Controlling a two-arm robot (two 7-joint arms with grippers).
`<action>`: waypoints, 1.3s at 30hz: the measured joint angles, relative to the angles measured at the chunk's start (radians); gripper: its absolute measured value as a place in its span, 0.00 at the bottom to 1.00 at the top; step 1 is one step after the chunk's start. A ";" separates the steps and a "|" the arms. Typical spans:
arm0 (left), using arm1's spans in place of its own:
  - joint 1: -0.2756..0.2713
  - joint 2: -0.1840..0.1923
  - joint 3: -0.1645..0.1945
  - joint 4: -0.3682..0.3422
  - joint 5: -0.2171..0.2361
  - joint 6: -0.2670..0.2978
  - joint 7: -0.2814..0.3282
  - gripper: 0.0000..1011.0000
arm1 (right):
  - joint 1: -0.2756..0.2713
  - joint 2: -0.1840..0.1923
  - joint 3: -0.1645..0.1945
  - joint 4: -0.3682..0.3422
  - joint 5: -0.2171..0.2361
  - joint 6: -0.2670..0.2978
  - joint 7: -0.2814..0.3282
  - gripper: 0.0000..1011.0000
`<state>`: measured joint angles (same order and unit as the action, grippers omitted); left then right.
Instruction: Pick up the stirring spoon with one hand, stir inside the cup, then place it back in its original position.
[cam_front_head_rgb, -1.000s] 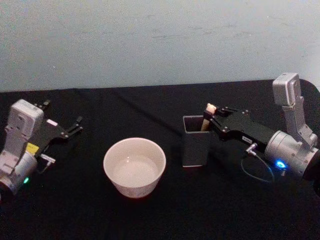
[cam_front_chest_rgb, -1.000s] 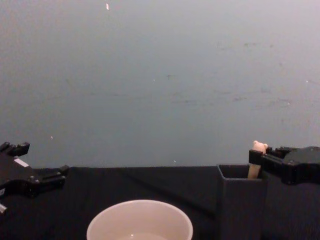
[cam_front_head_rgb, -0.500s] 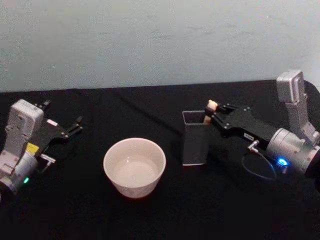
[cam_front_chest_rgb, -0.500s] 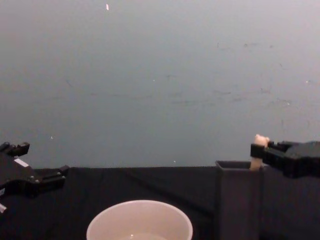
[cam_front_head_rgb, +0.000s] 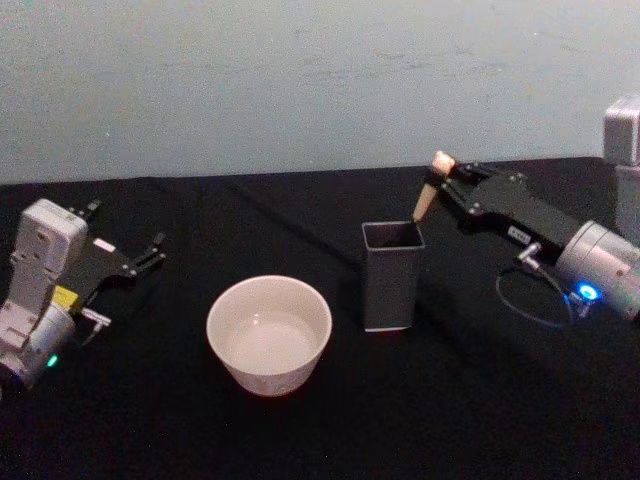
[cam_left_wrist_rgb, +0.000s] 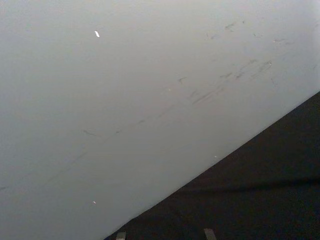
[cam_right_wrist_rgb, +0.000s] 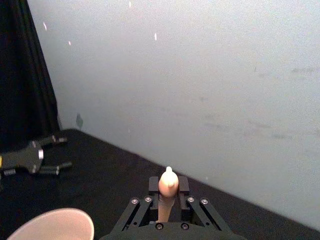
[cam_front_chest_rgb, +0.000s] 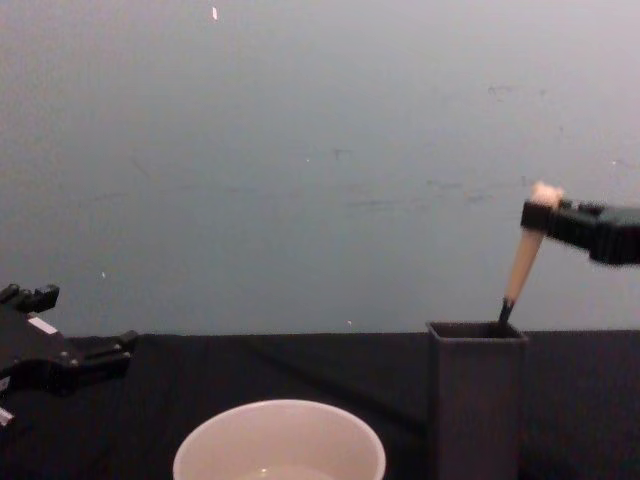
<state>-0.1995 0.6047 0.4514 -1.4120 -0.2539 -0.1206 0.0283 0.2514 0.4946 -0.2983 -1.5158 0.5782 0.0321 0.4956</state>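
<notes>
Though scuffed, pale wall (cam_front_head_rgb: 300, 80); black tablecloth (cam_front_head_rgb: 450, 400).

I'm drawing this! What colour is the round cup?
The cup is cream-white; the head view shows it best.

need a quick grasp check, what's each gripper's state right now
Left gripper: open, empty, parked on the robot's left.
Right gripper: shut on the slim stirring spoon with cream-beige bear-topped handle, its lower end in the dark grey square holder.
</notes>
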 joint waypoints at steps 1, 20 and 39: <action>0.000 0.000 0.000 0.000 0.000 0.000 0.000 0.99 | 0.000 0.001 0.003 -0.005 0.005 0.000 0.000 0.22; 0.000 0.000 0.000 0.000 0.000 0.000 0.000 0.99 | 0.034 -0.008 0.019 -0.047 0.101 -0.038 0.003 0.22; 0.000 0.000 0.000 0.000 0.000 0.000 0.000 0.99 | 0.096 -0.050 -0.117 -0.003 0.140 0.019 0.026 0.22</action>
<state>-0.1995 0.6047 0.4514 -1.4120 -0.2539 -0.1205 0.0283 0.3473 0.4444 -0.4156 -1.5187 0.7179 0.0512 0.5218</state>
